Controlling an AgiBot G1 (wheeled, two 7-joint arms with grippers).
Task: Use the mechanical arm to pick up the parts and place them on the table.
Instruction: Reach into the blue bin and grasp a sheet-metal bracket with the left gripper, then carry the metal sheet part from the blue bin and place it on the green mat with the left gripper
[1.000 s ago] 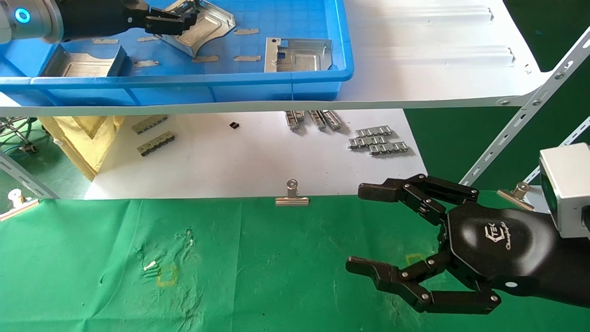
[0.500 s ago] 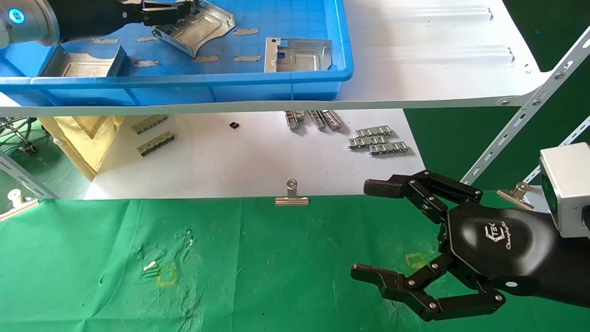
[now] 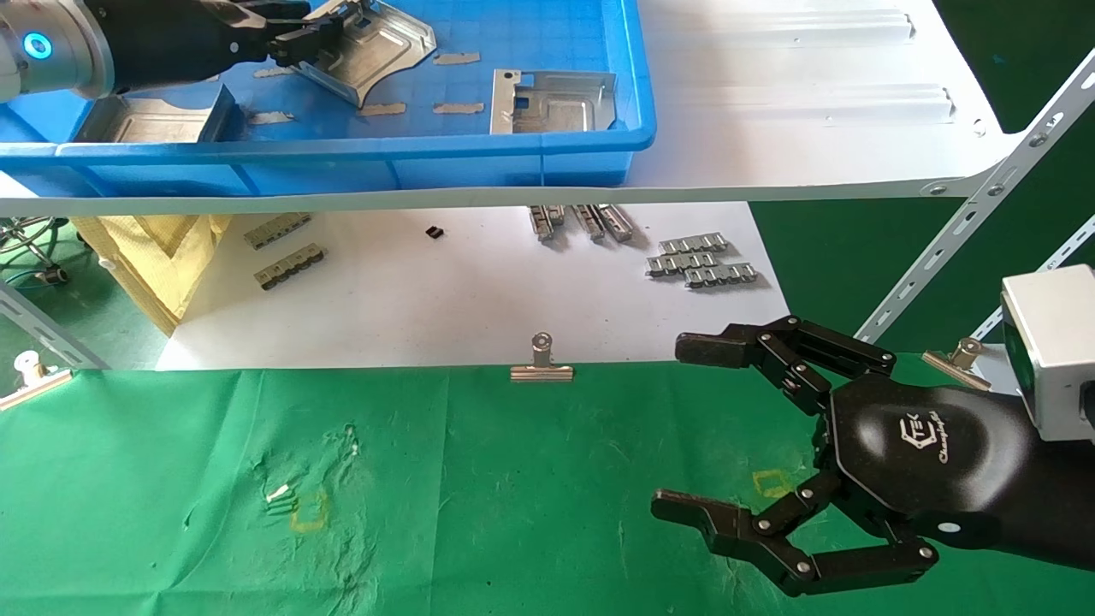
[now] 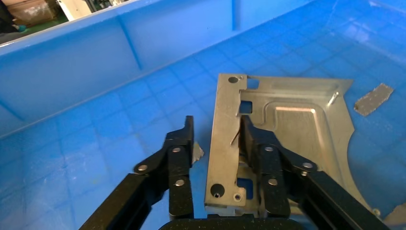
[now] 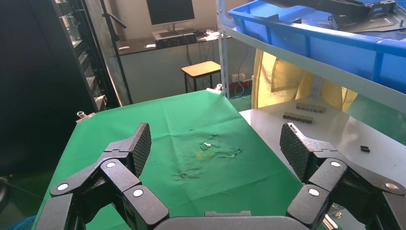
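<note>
Inside the blue bin point(image 3: 599, 145), the left gripper point(image 4: 215, 139) had moved in around a part's flange.

That part point(image 4: 287, 139) lay on the bin floor, its upright edge between half-open fingers (not yet pinched), so lifting seemed next; the right gripper point(image 3: 727, 428) hung wide open, empty, over the table point(image 3: 470, 496).

Three parts show in the head view: one point(image 3: 364, 47) at the left gripper's point(image 3: 329, 34) fingers, one point(image 3: 154, 115) at the blue bin's point(image 3: 513, 145) near left corner, one point(image 3: 552, 101) toward its right. Two grippers, the right gripper point(image 3: 719, 428) over the table point(image 3: 479, 496). Three binder clips: point(image 3: 541, 364), point(image 3: 32, 376), point(image 3: 958, 358). Two dark clip strips point(image 3: 287, 248), several silver ones point(image 3: 697, 261), their number unclear
</note>
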